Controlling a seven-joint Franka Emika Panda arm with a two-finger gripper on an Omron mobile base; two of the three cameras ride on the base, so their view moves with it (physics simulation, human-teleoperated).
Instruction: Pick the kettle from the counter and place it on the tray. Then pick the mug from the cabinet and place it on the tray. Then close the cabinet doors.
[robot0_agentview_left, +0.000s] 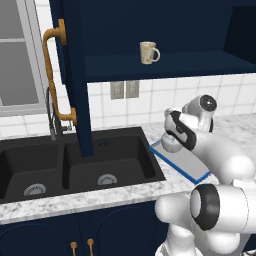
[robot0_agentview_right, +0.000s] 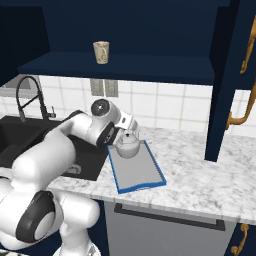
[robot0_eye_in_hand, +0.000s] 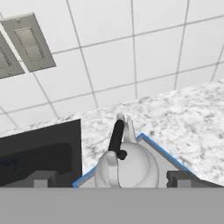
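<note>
The silvery-grey kettle (robot0_agentview_right: 128, 145) stands upright at the far end of the blue-rimmed grey tray (robot0_agentview_right: 136, 172), on the marble counter (robot0_agentview_right: 200, 167). My gripper (robot0_agentview_right: 124, 132) hovers just over the kettle (robot0_eye_in_hand: 131, 164), open. Its fingertips (robot0_eye_in_hand: 178, 178) stand wide on either side of the kettle's body, apart from its dark handle. The beige mug (robot0_agentview_left: 148, 52) sits on the shelf of the navy cabinet (robot0_agentview_left: 165, 66). In the right base view the mug (robot0_agentview_right: 101, 52) is at the upper left. Both cabinet doors (robot0_agentview_left: 75, 75) (robot0_agentview_right: 226, 80) stand open.
A black double sink (robot0_agentview_left: 75, 165) with a tall faucet (robot0_agentview_left: 52, 117) lies left of the tray (robot0_agentview_left: 189, 162). Two wall outlets (robot0_agentview_left: 124, 90) sit on the tiled backsplash. The open right door hangs over the counter to the tray's right.
</note>
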